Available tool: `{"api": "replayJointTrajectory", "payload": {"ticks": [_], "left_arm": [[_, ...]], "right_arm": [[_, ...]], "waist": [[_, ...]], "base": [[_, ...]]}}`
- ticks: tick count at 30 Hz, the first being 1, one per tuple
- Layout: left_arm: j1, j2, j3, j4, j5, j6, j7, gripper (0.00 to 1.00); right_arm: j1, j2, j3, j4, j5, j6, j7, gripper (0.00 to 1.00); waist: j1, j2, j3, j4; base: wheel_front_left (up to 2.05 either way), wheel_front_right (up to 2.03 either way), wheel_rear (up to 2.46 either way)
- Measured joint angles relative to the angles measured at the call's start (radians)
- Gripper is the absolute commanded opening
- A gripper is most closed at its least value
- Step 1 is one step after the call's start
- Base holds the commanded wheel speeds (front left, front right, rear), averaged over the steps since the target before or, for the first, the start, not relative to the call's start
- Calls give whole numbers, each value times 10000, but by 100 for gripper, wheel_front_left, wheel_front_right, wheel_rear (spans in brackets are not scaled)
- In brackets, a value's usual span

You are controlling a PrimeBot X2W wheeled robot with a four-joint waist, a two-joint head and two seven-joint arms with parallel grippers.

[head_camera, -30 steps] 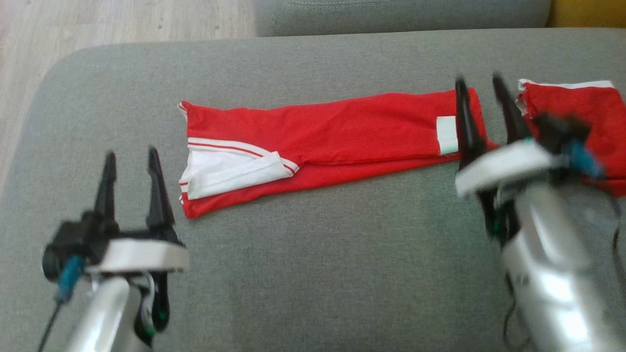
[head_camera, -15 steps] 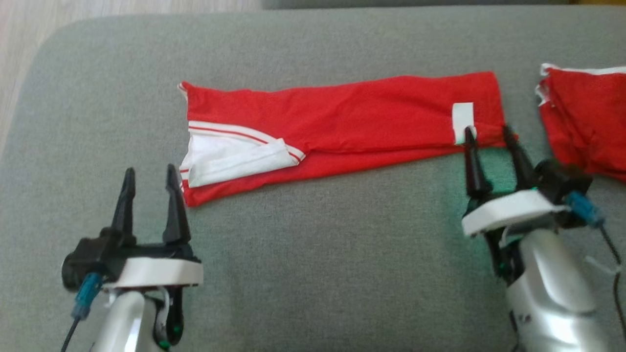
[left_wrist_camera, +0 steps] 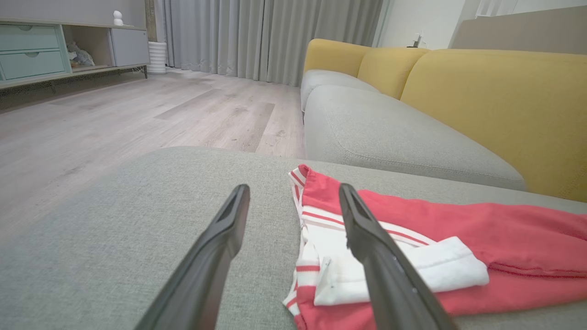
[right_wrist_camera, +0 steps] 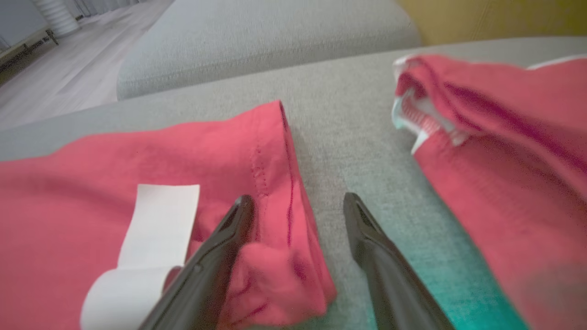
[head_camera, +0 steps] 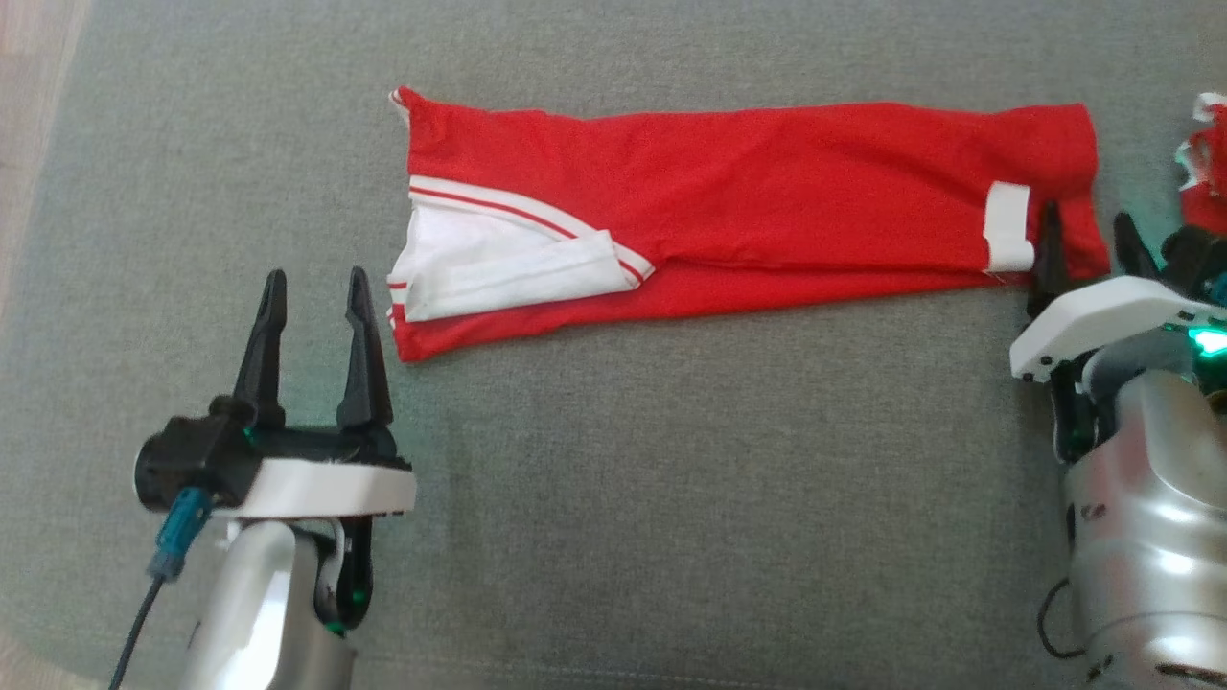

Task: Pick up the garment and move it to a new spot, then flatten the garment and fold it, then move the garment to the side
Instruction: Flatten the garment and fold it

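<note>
Shows a long red garment (head_camera: pixel 748 211) lying flat on the grey cushion (head_camera: pixel 671 498), folded into a thin strip. Starts a little way in from the cushion's left edge and runs off to the right. Has a white part with red stripes (head_camera: pixel 498 273) at its left end and a white tag (head_camera: pixel 1008 227) near its right end.

Finds the left gripper (head_camera: pixel 316 276) just beside the garment's near left corner, over bare cushion. Stands wide open and holds nothing.

Finds the right gripper (head_camera: pixel 1088 216) at the garment's right end, wide open too. Puts one dark finger (right_wrist_camera: pixel 220 256) over the bunched red cloth by the tag and the other over bare cushion. Grips nothing.

Leaves another red cloth (head_camera: pixel 1206 172) further right on the cushion, apart from the strip.
</note>
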Motion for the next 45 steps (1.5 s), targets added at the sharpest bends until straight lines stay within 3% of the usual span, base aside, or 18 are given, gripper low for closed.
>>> {"api": "replayJointTrajectory", "payload": {"ticks": [6, 7, 8, 9, 17, 22, 26, 31, 35, 38, 45], "left_arm": [[-283, -40, 69, 117, 100, -98, 0, 100], [-281, -50, 92, 153, 115, -102, 0, 100], [-281, -56, 132, 184, 169, -111, 0, 100], [-281, -65, 194, 198, 194, -132, 0, 100], [-271, -82, 395, 194, 286, -182, 0, 100], [-241, -96, 550, 150, 288, -184, 0, 100], [-226, -98, 583, 121, 286, -182, 0, 100], [-167, -100, 564, 61, 270, -174, 0, 100], [44, -100, 453, 71, 267, -169, 0, 100], [171, -104, 305, 69, 267, -140, 0, 100], [174, -100, 19, 67, 165, -81, 0, 100]], "right_arm": [[-751, -105, -203, 1174, -282, 0, -196, 100], [-838, -130, -107, 1386, -282, 0, -288, 62], [-911, -144, -15, 1563, -282, 0, -395, 8], [-950, -142, 82, 1707, -282, 0, -510, 0], [-900, 65, -198, 1847, -1126, 0, -940, 0], [-837, 84, -1174, 652, -2322, 0, -583, 0], [-798, -280, -1804, -245, -2884, 0, -59, 0], [-637, -372, -1862, -790, -2986, 0, 226, 0], [-639, -107, -1310, -970, -2650, 0, 259, 0], [-641, -58, -224, -947, -1850, 0, 301, 0], [-687, -59, 3325, -834, 1267, 0, 472, 0]], "waist": [[-1, 0, 150, 79], [-1, 0, 138, 50], [-2, 0, 121, 15], [-1, 0, 97, -26], [-1, 0, -271, -441], [-2, 0, -629, -735], [-2, 0, -848, -876], [-2, 0, -1035, -871], [-2, 0, -1217, -791], [-3, 0, -1434, -629], [-3, 0, -1613, -42]], "base": [[0, 0, 0], [0, 0, 0], [0, 0, 0], [0, 0, 0], [0, 0, 0], [0, 0, 0], [0, 0, 0], [0, 0, 0], [0, 0, 0], [0, 0, 0], [0, 0, 0]]}}
